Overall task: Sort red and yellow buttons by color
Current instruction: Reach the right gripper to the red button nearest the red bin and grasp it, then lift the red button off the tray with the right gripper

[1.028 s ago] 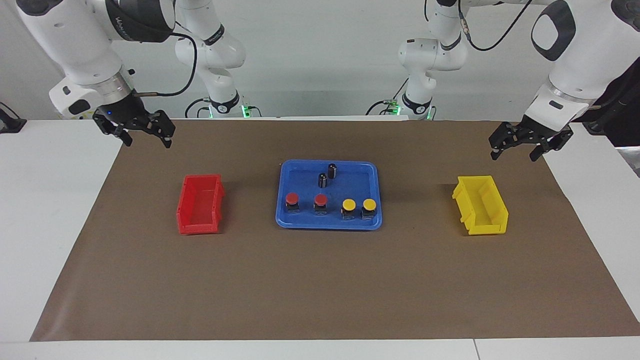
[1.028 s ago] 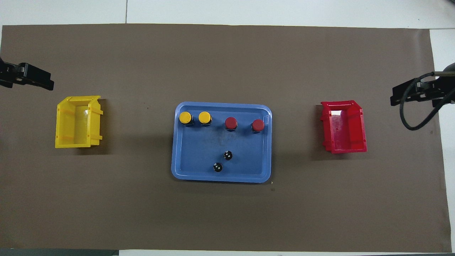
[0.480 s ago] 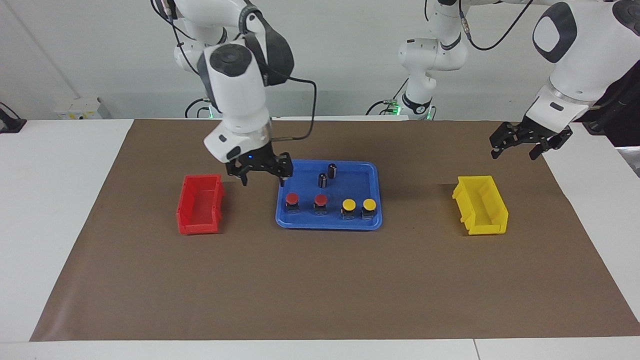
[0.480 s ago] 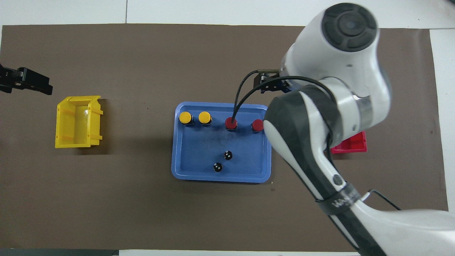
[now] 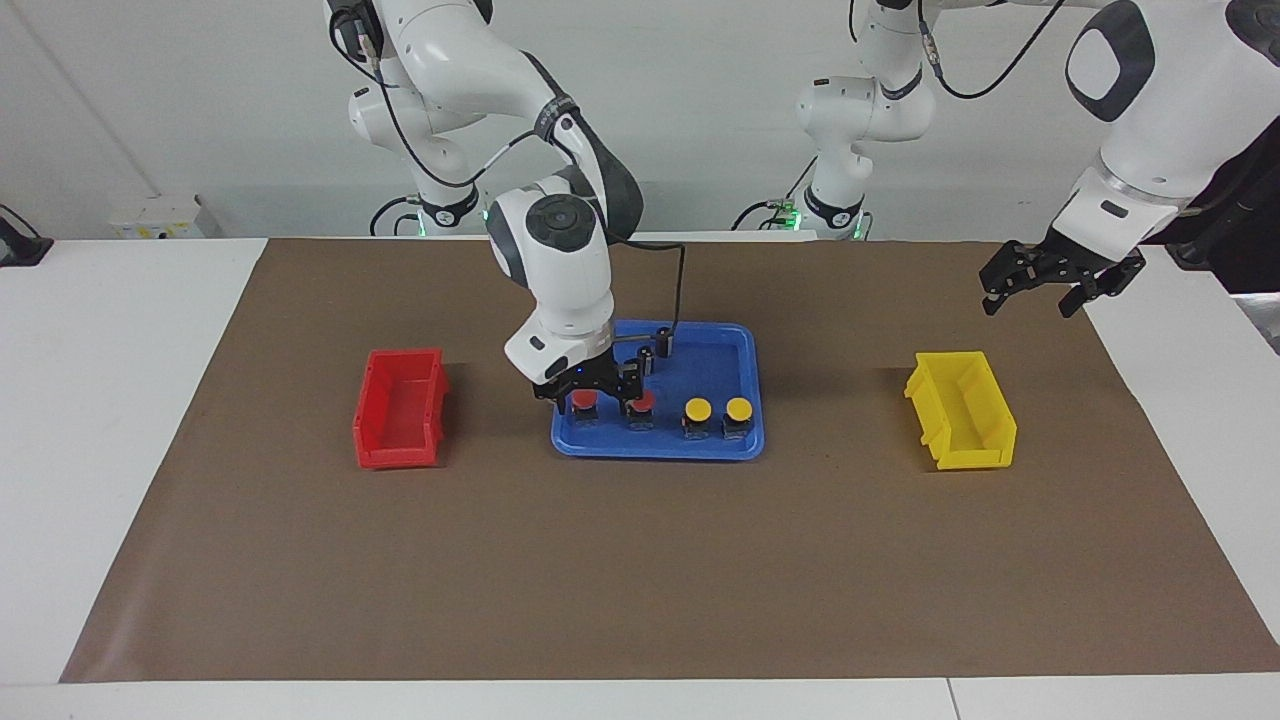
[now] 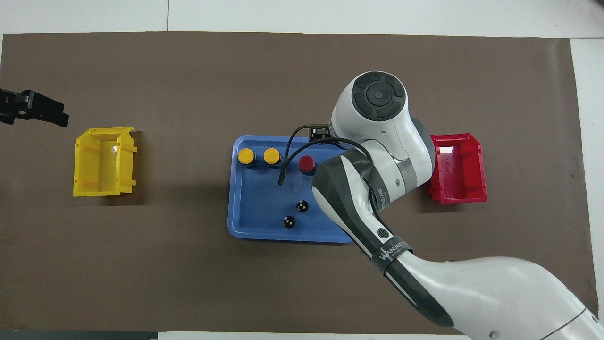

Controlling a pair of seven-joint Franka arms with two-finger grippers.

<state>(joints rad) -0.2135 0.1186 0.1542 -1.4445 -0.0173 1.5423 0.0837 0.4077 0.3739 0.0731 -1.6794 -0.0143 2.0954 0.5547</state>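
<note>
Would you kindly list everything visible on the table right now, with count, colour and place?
Tray: one, blue, middle of the table.
Red buttons: two, in the tray's row farthest from the robots, toward the right arm's end; the end one sits under the right claw.
Yellow buttons: two, same row, toward the left arm's end.
Black cylinders: two, in the tray, nearer to the robots than the buttons.
Red bin: one, right arm's end.
Yellow bin: one, left arm's end.
Brown mat: one, covering the table.
Right claw: down over the end red button.
Left claw: open, waiting raised near the yellow bin.
</note>
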